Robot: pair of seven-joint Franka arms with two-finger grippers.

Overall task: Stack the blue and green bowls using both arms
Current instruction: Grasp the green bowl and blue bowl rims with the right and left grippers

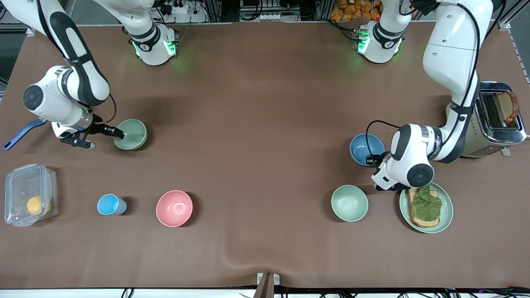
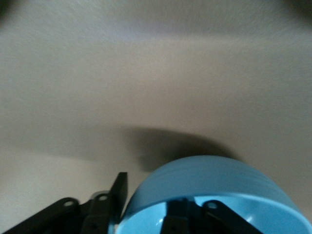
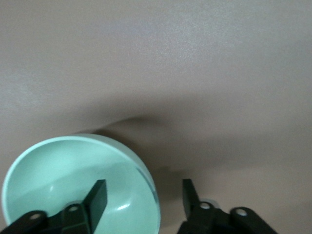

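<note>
The sage green bowl (image 1: 131,133) stands toward the right arm's end of the table. My right gripper (image 1: 108,140) is open and straddles its rim, with one finger inside and one outside; the right wrist view shows the bowl (image 3: 63,185) and the gripper (image 3: 141,195). The sky-blue bowl (image 1: 366,148) stands toward the left arm's end, beside the toaster. My left gripper (image 1: 374,160) is open astride its rim. In the left wrist view one finger of the gripper (image 2: 146,207) is against the outer wall of the bowl (image 2: 214,178) and the other is inside.
A paler mint bowl (image 1: 349,203) and a green plate with toast (image 1: 445,215) lie nearer the front camera than the blue bowl. A toaster (image 1: 497,120) is by the left arm. A pink bowl (image 1: 174,208), a light-blue cup (image 1: 111,204) and a clear container (image 1: 29,200) lie nearer than the green bowl.
</note>
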